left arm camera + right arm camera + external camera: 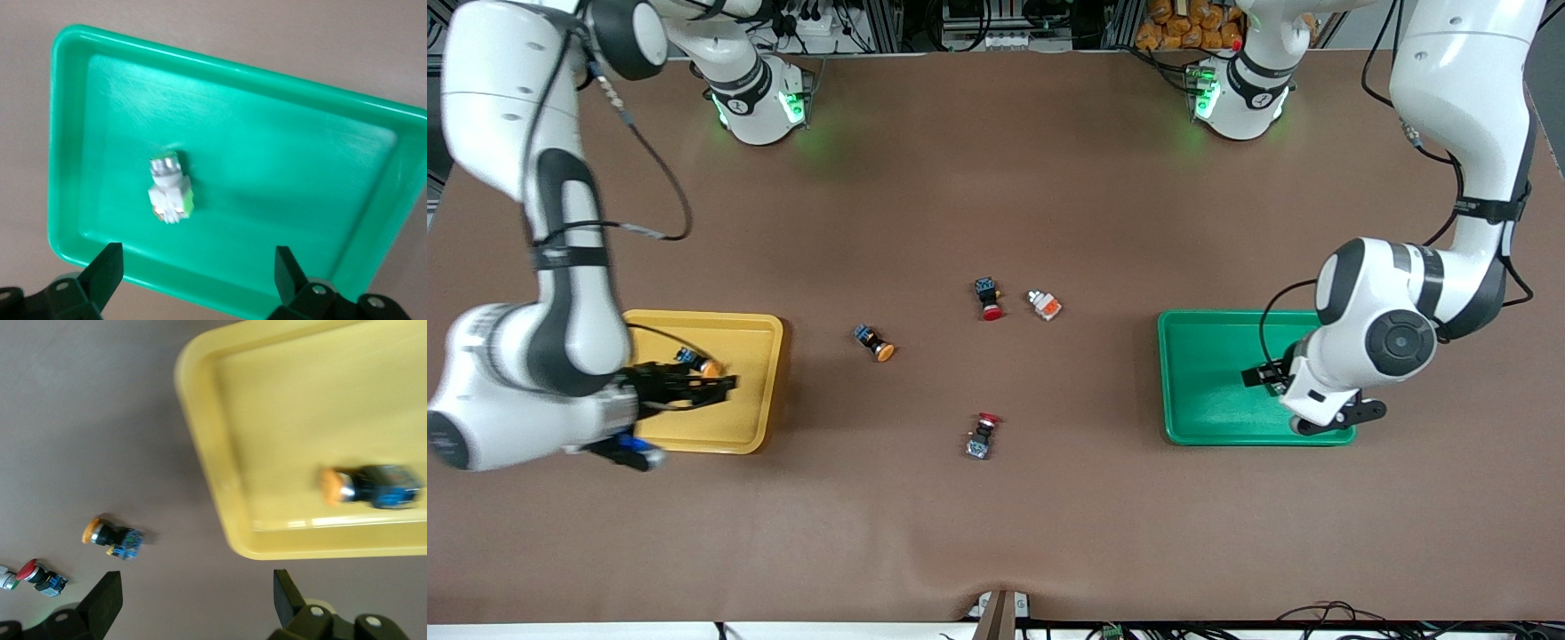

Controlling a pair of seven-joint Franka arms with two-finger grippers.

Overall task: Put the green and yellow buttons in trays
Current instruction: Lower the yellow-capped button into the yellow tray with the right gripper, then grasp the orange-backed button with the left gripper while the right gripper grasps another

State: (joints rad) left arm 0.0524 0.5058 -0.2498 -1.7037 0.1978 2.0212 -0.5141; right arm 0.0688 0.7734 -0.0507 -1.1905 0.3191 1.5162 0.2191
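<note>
Step in hand: both arms look to have just let a button go into a tray — the next pick would be one of the two task buttons out on the table.
Right gripper (725, 384): over the yellow tray (760, 329), fingers spread apart and empty; a yellow-capped button (370, 487) lies in that tray.
Left gripper (197, 280): over the green tray (1183, 356), fingers wide apart with nothing between them; a whitish button with a green patch (171, 188) lies in that tray.
Still to place: second yellow-capped button (873, 342) on the bare table, toward the right arm's end; whitish button with an orange patch (1044, 305) near the middle.
Leave alone: two red-capped buttons (988, 298) (982, 435) — one sits just beside the whitish one.
Doing it well: lift straight up clear of the tray rim before travelling; come down on the yellow-capped button across its black body, not its round cap, which could roll away.
Risk: nudging the red button beside the whitish one while closing.
</note>
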